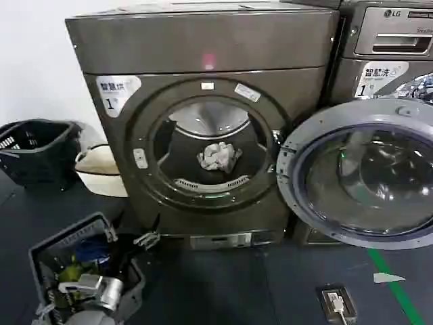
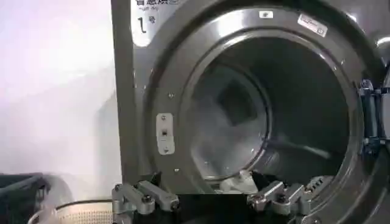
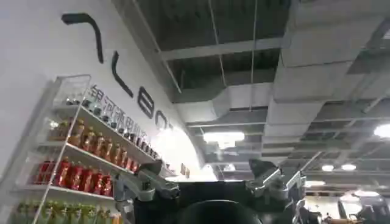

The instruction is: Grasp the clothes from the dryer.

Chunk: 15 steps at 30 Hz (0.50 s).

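The dryer point(image 1: 203, 47) stands in the middle with its round port open. The clothes point(image 1: 218, 157), a small pale crumpled wad, lie on the drum floor just inside the port. My left gripper point(image 1: 145, 238) hovers low at the front left, outside the machine and below the port's rim. In the left wrist view the left gripper point(image 2: 212, 204) is open and holds nothing, facing the dryer point(image 2: 201, 36), and the clothes point(image 2: 239, 182) peek over the rim between its fingers. My right gripper point(image 3: 210, 189) is open and empty, pointing up at a ceiling.
The dryer's round door point(image 1: 358, 172) hangs open to the right, in front of an LG machine point(image 1: 392, 40). A black basket point(image 1: 34, 149) and a white basket point(image 1: 98, 169) sit on the floor at left. Green tape point(image 1: 392, 284) and a small floor socket point(image 1: 336, 301) lie at right.
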Each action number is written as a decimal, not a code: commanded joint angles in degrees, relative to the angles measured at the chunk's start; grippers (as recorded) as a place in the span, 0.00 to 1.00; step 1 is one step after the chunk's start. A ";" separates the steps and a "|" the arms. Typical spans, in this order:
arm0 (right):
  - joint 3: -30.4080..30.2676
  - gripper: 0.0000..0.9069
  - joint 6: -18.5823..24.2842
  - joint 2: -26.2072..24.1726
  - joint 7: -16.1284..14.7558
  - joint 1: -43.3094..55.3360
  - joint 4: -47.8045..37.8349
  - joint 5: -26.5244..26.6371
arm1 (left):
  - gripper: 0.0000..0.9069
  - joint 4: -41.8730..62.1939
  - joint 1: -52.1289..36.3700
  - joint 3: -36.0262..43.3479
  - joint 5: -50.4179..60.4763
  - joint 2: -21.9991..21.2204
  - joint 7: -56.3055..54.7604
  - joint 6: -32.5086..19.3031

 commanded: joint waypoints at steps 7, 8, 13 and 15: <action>0.27 1.00 0.30 0.19 0.04 -0.21 0.30 0.66 | 1.00 0.00 -0.27 0.20 -0.20 -0.20 -0.48 -0.22; 0.28 1.00 0.27 0.24 0.02 -0.21 0.37 0.71 | 1.00 -0.24 -0.24 0.21 -0.59 -0.25 -0.71 -0.14; 0.35 1.00 0.32 0.41 -0.19 -0.15 0.45 0.88 | 1.00 -0.51 -0.03 0.19 -0.20 -0.31 -0.30 0.57; 0.38 1.00 0.35 0.48 -0.47 -0.13 0.29 0.85 | 1.00 -0.68 0.08 0.22 -0.20 -0.43 -0.17 0.91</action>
